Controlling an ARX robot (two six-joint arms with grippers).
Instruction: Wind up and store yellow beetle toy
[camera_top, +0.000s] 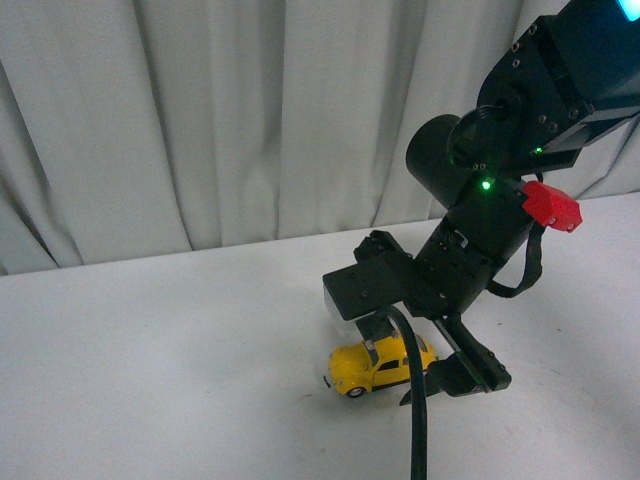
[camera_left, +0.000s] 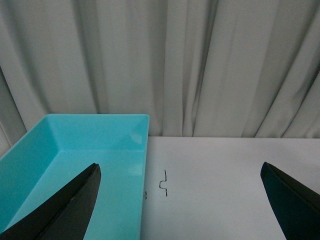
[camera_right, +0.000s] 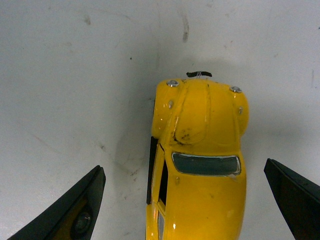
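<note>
1. The left claw (camera_left: 180, 205) is wide apart and holds nothing. It hangs over a blue bin (camera_left: 75, 150) and the white surface (camera_left: 230, 170) just beside the bin.
2. The left part of the front view shows only bare surface, with a grey curtain (camera_top: 200, 120) behind it.
3. The yellow toy car (camera_top: 372, 368) stands on its wheels on the surface, in the lower middle of the front view.
4. The right claw (camera_top: 412, 372) is right over the car, and its arm reaches down from the upper right of the frame. Its fingers (camera_right: 65, 210) are apart, one on each side of the car. In the right wrist view they do not touch it.
5. The car looks small, hard and shiny, so I think it is light but slippery.
6. Its roof and nose are round, so a claw could slide off there. The flat sides by the doors look like the best place to squeeze, low down and near the middle.
7. The wheels can roll, so a push from one side alone may make the car scoot away.
</note>
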